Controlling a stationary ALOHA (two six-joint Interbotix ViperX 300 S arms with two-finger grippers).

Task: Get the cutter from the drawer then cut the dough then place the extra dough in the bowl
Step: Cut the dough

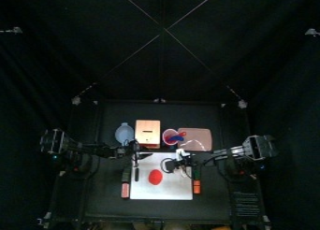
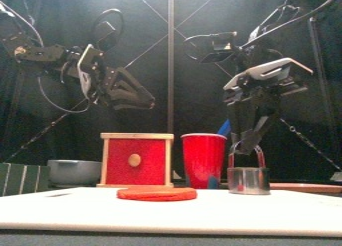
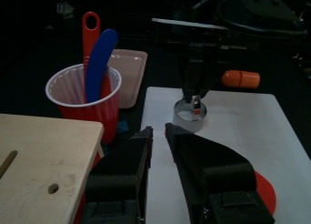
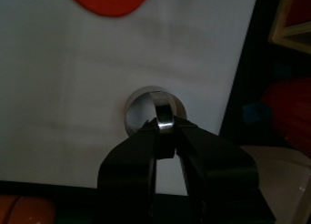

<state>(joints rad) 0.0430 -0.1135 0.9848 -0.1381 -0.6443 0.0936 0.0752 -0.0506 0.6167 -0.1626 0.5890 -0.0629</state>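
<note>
The round metal cutter [image 2: 247, 180] stands on the white cutting board [image 1: 175, 189], to the right of the flat red dough [image 2: 156, 193]. My right gripper [image 4: 166, 129] is shut on the cutter's wire handle from above, as the front view [image 2: 249, 147] also shows. The dough [image 1: 155, 178] lies near the board's middle. My left gripper [image 3: 159, 164] hangs open and holds nothing, raised over the board's left side [image 2: 131, 93]. The pale wooden box [image 2: 138, 158] with its red drawer front stands behind the board. The blue-grey bowl [image 2: 74, 172] sits left of the box.
A red cup [image 3: 87, 93] holding a blue and a red toy knife stands between the box and the pink tray [image 1: 199, 135]. A small orange toy [image 1: 196, 185] lies at the board's right edge.
</note>
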